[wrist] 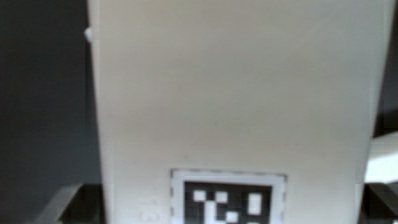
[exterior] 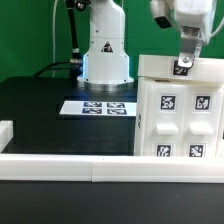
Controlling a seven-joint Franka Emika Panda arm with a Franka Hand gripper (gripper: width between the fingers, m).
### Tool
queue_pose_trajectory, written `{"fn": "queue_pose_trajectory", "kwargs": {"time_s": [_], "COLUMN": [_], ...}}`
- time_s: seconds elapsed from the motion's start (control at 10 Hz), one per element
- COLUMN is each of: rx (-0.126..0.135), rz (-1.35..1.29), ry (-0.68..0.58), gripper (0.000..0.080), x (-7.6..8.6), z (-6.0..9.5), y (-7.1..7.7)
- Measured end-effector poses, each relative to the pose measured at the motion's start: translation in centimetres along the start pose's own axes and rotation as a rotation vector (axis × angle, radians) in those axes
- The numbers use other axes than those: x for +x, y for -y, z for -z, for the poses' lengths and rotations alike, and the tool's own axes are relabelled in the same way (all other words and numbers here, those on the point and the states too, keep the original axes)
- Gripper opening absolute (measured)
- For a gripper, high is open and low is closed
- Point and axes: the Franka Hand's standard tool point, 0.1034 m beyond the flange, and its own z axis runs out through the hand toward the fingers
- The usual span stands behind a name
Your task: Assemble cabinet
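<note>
While the hand (exterior: pixel 184 62) clamps its top edge, cabinet body (exterior: pixel 178 112) upright on black table (exterior: pixel 40 105).

exterior: low, level with bench (exterior: pixel 40 100), faces arm base | wrist: pressed close on cabinet (wrist: pixel 222 90) | shared: cabinet (exterior: pixel 178 110) tagged face

The cabinet (exterior: pixel 178 105) stands at the exterior view's right, marker board (exterior: pixel 98 107) left.

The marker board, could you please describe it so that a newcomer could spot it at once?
Start at the arm's white base at the back of the black table. Directly before it lies the marker board, a thin flat white sheet. Unlike the tall tagged cabinet on the exterior view's right, it lies flat, its tags in a tight cluster.
</note>
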Motion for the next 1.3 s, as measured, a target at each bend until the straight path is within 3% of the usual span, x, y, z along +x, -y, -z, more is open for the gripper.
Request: {"fn": "queue_pose_trajectory", "kwargs": {"time_s": [0.4, 1.3], "rx": [0.004, 0.07], "rz": [-0.381, -1.252], "ry": [-0.002, -0.023], "gripper": [0.0568, 0.0567], "x": [0.1, 0.3], "z": [0.04, -0.26], "y": [0.09, 0.25]}}
